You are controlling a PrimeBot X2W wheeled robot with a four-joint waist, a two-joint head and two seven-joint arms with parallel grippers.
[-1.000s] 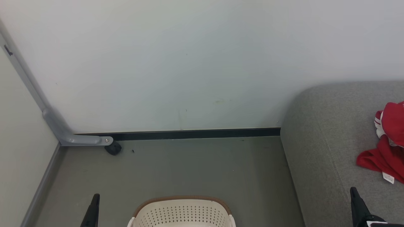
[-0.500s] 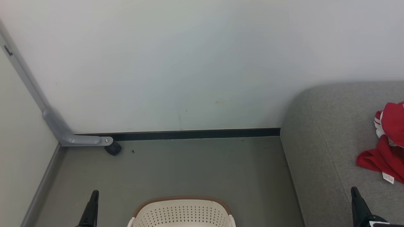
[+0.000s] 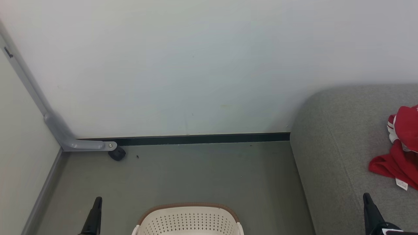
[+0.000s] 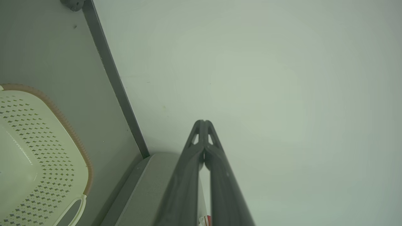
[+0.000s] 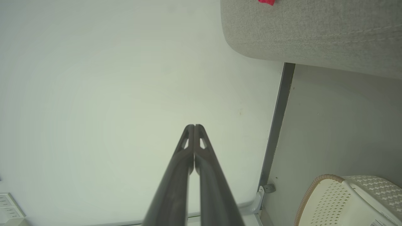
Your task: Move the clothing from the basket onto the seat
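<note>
The red clothing [image 3: 400,153] with white trim and a small white tag lies on the grey seat [image 3: 339,143] at the right edge of the head view; a red scrap of the clothing [image 5: 266,2] shows on the seat [image 5: 314,28] in the right wrist view. The cream perforated basket [image 3: 187,220] with a brown rim stands on the floor at bottom centre, the part of its inside in view empty; the basket [image 4: 37,150] also appears in the left wrist view and the basket [image 5: 345,201] in the right wrist view. My left gripper [image 3: 97,199] is shut and holds nothing, left of the basket. My right gripper [image 3: 366,195] is shut and holds nothing, over the seat's front.
A white wall with a black baseboard [image 3: 196,138] runs behind the grey floor [image 3: 196,173]. A grey metal bracket with a black wheel [image 3: 116,153] sits at the left corner. Wall sockets [image 5: 9,204] show low in the right wrist view.
My left gripper rose slightly in the head view within the first half second. The right gripper, the clothing and the basket have not moved.
</note>
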